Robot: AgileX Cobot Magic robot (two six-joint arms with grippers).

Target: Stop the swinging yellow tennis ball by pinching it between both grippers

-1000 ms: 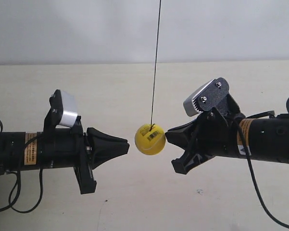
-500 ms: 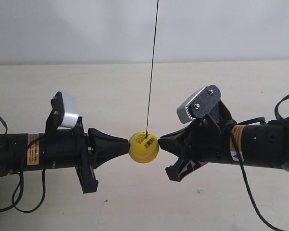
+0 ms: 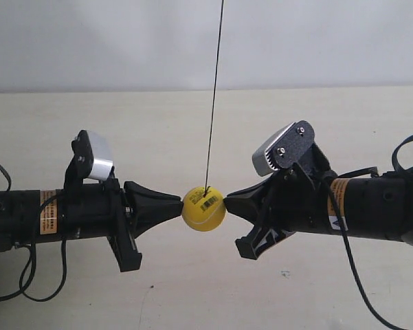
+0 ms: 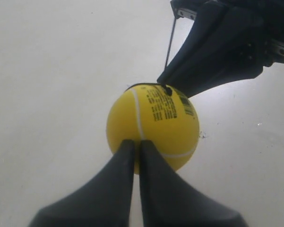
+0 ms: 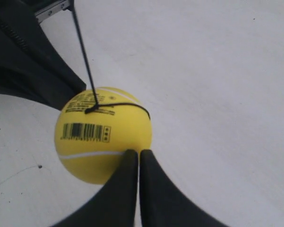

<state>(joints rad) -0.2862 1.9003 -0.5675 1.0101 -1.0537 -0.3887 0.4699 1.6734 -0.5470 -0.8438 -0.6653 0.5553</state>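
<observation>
- The arm at the exterior view's left (image 3: 75, 210) reaches level above the table (image 3: 192, 295), and its black pointed tip touches one side of the ball (image 3: 203, 210).
- The left pincer (image 4: 137, 145) has its two fingers pressed together into one point, which rests against the ball without gripping it.
- The yellow ball hangs on a thin dark string (image 3: 211, 103) above the table, squeezed between the two tips.
- A barcode sticker (image 3: 210, 203) sits near its top, beside the string's knot.
- The right pincer (image 5: 134, 155) is likewise pressed together, its tip against the ball just below the white seam.
- The arm at the exterior view's right (image 3: 371, 206) meets the ball's other side.
</observation>
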